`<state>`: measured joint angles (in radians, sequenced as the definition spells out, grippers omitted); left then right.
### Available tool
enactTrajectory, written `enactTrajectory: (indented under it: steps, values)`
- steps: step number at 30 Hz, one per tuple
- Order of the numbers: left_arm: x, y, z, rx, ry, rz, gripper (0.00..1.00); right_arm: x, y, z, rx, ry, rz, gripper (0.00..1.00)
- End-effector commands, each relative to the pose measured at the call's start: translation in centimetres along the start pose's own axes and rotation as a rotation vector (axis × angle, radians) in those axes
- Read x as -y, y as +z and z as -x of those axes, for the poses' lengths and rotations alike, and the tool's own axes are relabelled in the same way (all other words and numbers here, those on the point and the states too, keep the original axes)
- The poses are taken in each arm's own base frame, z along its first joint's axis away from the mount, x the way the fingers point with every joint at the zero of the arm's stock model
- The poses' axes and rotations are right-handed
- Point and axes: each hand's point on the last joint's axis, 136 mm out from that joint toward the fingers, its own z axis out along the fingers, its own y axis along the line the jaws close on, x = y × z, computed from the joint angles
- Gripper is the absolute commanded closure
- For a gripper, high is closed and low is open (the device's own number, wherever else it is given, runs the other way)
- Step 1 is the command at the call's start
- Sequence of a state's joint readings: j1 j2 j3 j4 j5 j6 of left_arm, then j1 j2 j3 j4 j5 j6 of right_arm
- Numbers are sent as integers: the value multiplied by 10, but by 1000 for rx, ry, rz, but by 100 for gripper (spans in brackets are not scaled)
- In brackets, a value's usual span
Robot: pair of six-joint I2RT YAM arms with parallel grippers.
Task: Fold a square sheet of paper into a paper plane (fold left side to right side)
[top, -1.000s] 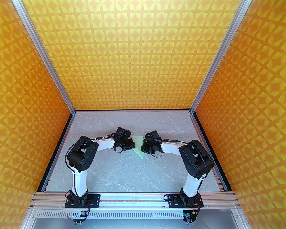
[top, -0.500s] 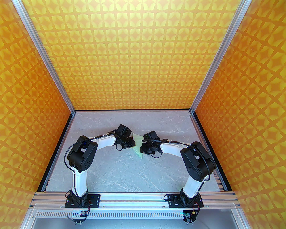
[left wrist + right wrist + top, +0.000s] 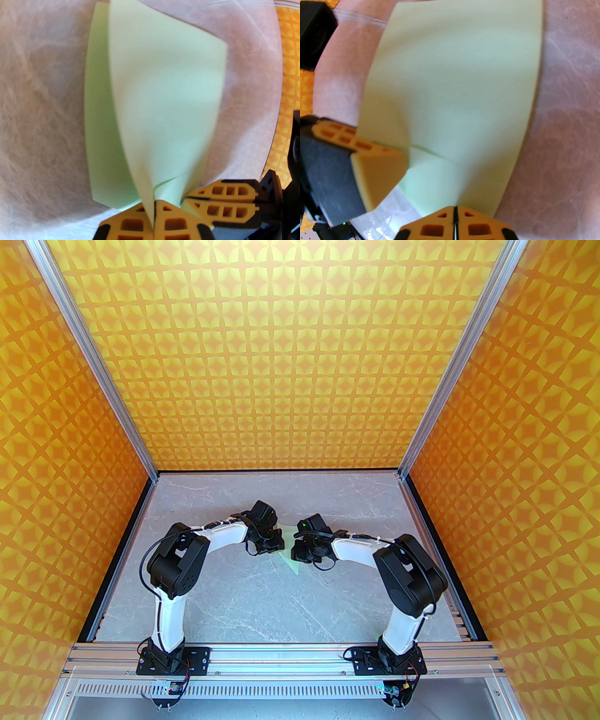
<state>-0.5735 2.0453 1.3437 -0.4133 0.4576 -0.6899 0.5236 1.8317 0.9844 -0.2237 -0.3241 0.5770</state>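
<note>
The square sheet of paper [image 3: 293, 564] is pale mint green and folded into a pointed wedge whose tip faces the near edge. It lies mid-table, squeezed between both grippers. My left gripper [image 3: 280, 543] comes in from the left. In the left wrist view it [image 3: 153, 212] is shut on the sheet's [image 3: 164, 93] raised, curved flap, above a lower layer on the table. My right gripper [image 3: 295, 550] comes in from the right and is [image 3: 454, 212] shut on the paper's [image 3: 459, 82] near edge. The left gripper's orange fingers [image 3: 377, 161] grip the same end beside it.
The grey marbled table [image 3: 262, 601] has bare surface in front of and behind the paper. Orange patterned walls [image 3: 300, 357] with aluminium posts close off the back and sides. The arm bases stand on a rail [image 3: 290, 655] at the near edge.
Both wrists have drawn closer together over the paper, the left shifting right and farther back, the right shifting left. Less paper shows between them. Both grips stay shut.
</note>
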Motion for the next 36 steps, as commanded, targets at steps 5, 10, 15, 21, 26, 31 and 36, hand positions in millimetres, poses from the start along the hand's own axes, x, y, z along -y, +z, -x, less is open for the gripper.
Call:
enactTrajectory:
  steps: [5, 10, 15, 21, 26, 31, 36]
  values:
    - [14, -5, -3, 16, 18, -64, 78, 9, 10, -5, -18, 8, -25, 93]
    - [19, 0, -13, 12, -11, -132, 77, 9, 9, -6, -20, 5, -27, 94]
    - [20, 7, -21, -1, -23, -133, 89, 4, 6, -6, -15, 8, -4, 94]
    - [14, 5, -21, -8, -43, -81, 99, -7, -10, 4, 21, -22, 9, 93]
    - [18, 1, -17, -11, -41, -66, 100, -14, -15, 0, 6, -46, 31, 93]
    - [19, -1, -15, -33, -38, -45, 100, -12, -11, -13, -36, -81, 9, 93]
    - [20, -2, -14, -58, -43, -22, 100, -8, -3, -26, -79, -103, -9, 93]
